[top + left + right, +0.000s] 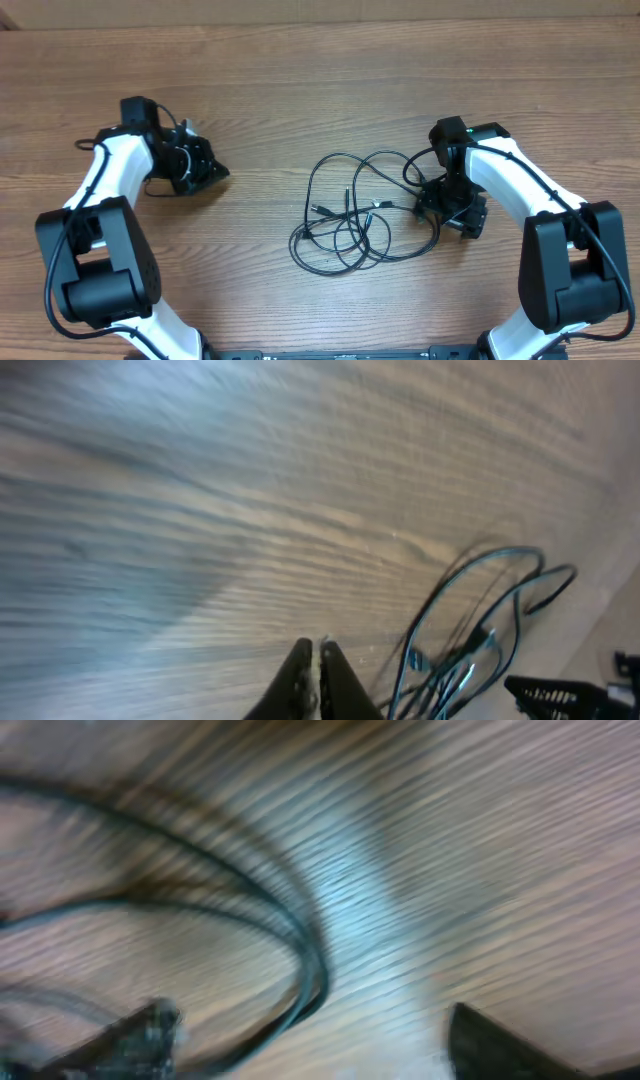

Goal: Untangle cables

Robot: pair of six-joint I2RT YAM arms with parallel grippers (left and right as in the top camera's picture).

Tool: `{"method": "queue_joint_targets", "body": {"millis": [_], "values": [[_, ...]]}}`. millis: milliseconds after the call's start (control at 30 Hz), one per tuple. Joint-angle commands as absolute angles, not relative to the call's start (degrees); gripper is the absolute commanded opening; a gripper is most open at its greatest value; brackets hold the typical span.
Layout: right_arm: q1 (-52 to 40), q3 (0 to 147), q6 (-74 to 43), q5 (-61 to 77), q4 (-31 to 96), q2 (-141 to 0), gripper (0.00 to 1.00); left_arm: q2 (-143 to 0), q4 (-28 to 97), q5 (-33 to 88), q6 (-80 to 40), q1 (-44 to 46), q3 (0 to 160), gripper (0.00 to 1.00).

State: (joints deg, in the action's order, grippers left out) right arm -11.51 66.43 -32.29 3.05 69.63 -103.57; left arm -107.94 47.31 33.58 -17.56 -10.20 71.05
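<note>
Your left gripper [316,652]: jaws pinched flat together, nothing in them, tips over bare table [200,510]. Your right gripper [310,1020]: jaws spread wide, nothing clamped. A bend of the cables [300,950] lies on the wood in the gap between its fingers [140,1035], nearer one than the other. That wrist view is too smeared to tell you whether it touches either. Moving out: from overhead the cables are one loose knot of overlapping black loops at mid-table, with a few plug ends [320,208] lying inside the loops. The right gripper sits at the knot's right edge, over the outermost loop. The left gripper is well off to the left, apart from the knot, with only wood under it. Both wrist views are blurred.
</note>
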Motion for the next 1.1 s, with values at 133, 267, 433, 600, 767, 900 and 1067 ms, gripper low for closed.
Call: {"method": "queue_joint_targets", "body": {"millis": [133,267,433,600,767,900,1067], "values": [[-11.6,65.8,-30.0,13.9,68.8,-103.7,1.00,-107.2,54.4,28.6,-16.2,0.3,71.7,0.33],[-11.6,62.6,-30.1,14.0,66.1,-103.7,1.00,-107.2,57.1,23.8,-14.4,6.6,71.5,0.44],[-11.6,59.2,-30.2,11.5,61.5,-103.7,0.91,-107.2,56.5,23.7,-10.2,14.7,71.4,0.58],[-11.6,58.8,-30.2,9.7,59.7,-103.7,0.87,-107.4,55.5,19.9,-10.3,21.0,71.4,0.66],[-11.6,58.8,-30.1,9.6,59.1,-103.7,0.88,-107.6,54.5,18.2,-12.7,25.0,70.6,0.68],[-11.6,58.7,-30.2,7.7,59.2,-103.7,0.87,-107.6,53.1,11.4,-17.5,26.8,68.3,0.69],[-11.6,57.4,-30.2,6.0,58.0,-103.7,0.87,-107.6,50.8,4.4,-19.9,27.1,65.2,0.72]]}}
